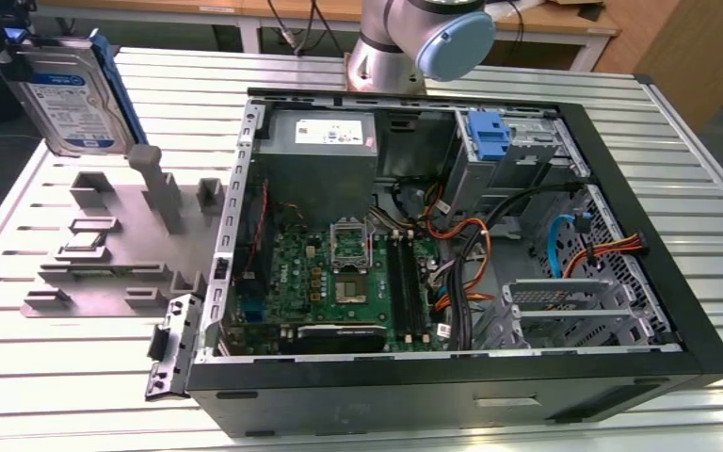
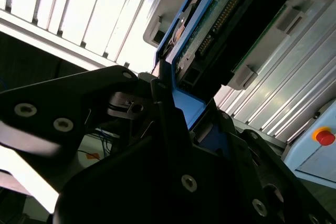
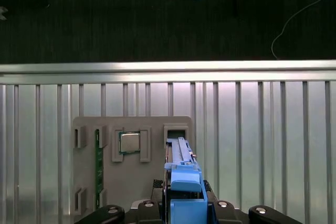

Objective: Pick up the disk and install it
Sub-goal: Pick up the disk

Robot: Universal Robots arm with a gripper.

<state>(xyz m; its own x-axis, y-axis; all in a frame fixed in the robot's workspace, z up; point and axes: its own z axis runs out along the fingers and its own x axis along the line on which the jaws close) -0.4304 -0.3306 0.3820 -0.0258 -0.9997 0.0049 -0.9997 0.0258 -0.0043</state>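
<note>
Silver-grey metal rectangular hard disk w/ white-and-blue label and blue plastic carrier (image 1: 71, 94) hangs upright in the air over the ribbed aluminium tabletop's (image 1: 86, 377) back corner, on the exterior view's left. The black two-finger gripper (image 2: 178, 114) has it: in the second wrist view the jaws are closed tight on the carrier's blue end, w/ the disk's green circuit-board side showing.

Below it, near the tabletop's edge on the exterior view's left, lies a flat grey plastic fixture plate w/ posts and pockets (image 1: 110, 273). The disk is lifted clear of the plate, not touching. In the first wrist view the plate holds a small square processor chip (image 3: 129, 142) and a thin green memory strip (image 3: 97, 169).

Mid-tabletop, a black open-sided PC case (image 1: 462, 377) lies on its side. Inside, approx. left to right: green motherboard (image 1: 336, 273), grey power supply box w/ white label (image 1: 324, 132) at the back wall, orange-and-black cable bundle (image 1: 462, 245), blue plastic bracket (image 1: 493, 137) on the metal drive bay (image 1: 531, 141). The arm's grey base joint w/ blue cap (image 1: 450, 42) stands at the tabletop's back edge.
</note>
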